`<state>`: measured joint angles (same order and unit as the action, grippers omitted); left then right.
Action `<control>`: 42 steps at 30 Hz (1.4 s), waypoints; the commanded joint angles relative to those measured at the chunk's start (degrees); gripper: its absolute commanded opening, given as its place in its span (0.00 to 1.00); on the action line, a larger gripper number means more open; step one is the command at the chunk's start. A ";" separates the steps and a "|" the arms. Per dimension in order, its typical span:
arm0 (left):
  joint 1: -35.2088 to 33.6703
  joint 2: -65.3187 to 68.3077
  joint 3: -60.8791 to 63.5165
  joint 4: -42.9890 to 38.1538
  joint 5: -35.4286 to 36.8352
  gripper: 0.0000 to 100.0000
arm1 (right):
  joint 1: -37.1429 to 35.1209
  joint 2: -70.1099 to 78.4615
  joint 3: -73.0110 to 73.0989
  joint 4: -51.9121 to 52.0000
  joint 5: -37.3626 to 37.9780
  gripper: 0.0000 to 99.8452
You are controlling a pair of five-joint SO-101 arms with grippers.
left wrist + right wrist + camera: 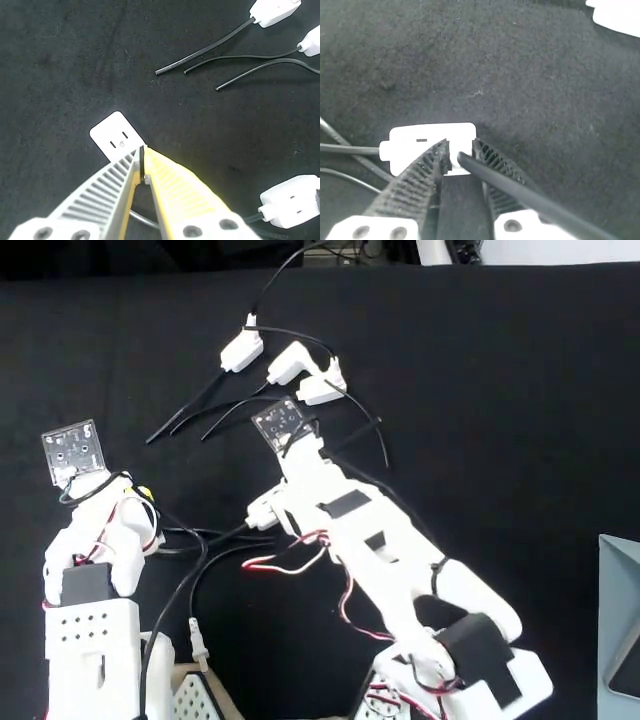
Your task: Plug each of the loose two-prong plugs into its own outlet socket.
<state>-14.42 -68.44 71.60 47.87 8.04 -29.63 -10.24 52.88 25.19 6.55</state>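
Since one plug is already at its socket, call this the align/insert stage, early in the task. Right gripper (459, 149): fingers look clamped on a white plug held against a corded socket (420, 137) lying flat on the black cloth (530, 75). One slot shows on its top and a cord leaves one end; a black cable (520, 187) crosses one finger. Left gripper (143, 149): fingers pressed together, nothing clearly between them, tips hovering above the edge of a square two-slot socket (112, 132) flat on the cloth. A second socket (292, 200) lies well apart from it. Three more white corded pieces (290, 362) sit beyond the right arm; plug or socket, cannot tell. Pose: left arm (95, 570) folded low at the near-left corner, wrist pitched down. Right arm (380, 550) is stretched diagonally toward mid-table, wrist down at the cloth. Next move likely needs the held plug's prongs lined up square to the slots, socket braced so it doesn't slide.
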 commanded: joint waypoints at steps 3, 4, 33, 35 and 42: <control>0.04 -0.70 -0.31 -0.88 0.00 0.03 | -0.62 5.41 -3.74 0.97 0.62 0.01; 0.04 -0.70 -0.31 -0.88 0.00 0.03 | -0.53 5.85 -4.44 0.97 0.62 0.01; 0.04 -0.70 0.13 -0.97 0.00 0.03 | 19.60 9.71 -22.81 -8.09 8.44 0.01; 0.04 -0.70 0.13 -0.97 0.00 0.03 | 21.10 13.05 -24.66 -8.62 8.44 0.01; -0.04 -0.70 0.13 -0.88 0.00 0.03 | 24.35 22.11 -31.43 -8.35 6.77 0.01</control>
<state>-14.42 -68.44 71.96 47.87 8.04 -6.86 11.56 25.98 17.80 14.29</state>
